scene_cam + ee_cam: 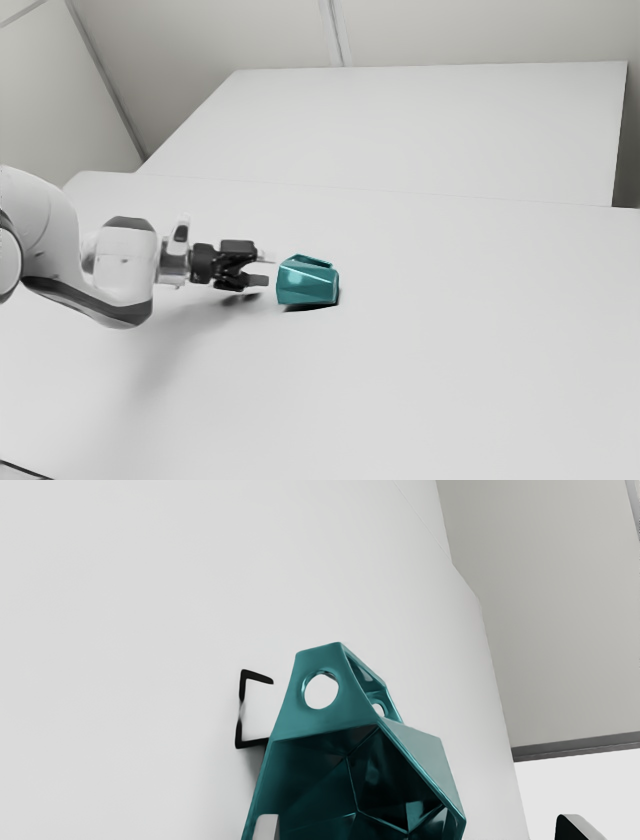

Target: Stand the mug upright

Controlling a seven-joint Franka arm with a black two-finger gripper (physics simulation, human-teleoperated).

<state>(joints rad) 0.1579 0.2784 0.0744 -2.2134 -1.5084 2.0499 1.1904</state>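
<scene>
Mug (308, 286) on white table (450, 380), pale walls (230, 35)

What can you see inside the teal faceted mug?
The teal faceted mug shows bare, angular inner walls. A fingertip hides a bit by its rim; more lies beyond the wrist view's edge.

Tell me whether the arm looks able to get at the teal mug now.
Probably yes: the claw is open, facing the mouth of the tipped mug, and I see nothing between them.

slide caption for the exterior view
The open gripper faces a teal mug lying on its side.
</scene>
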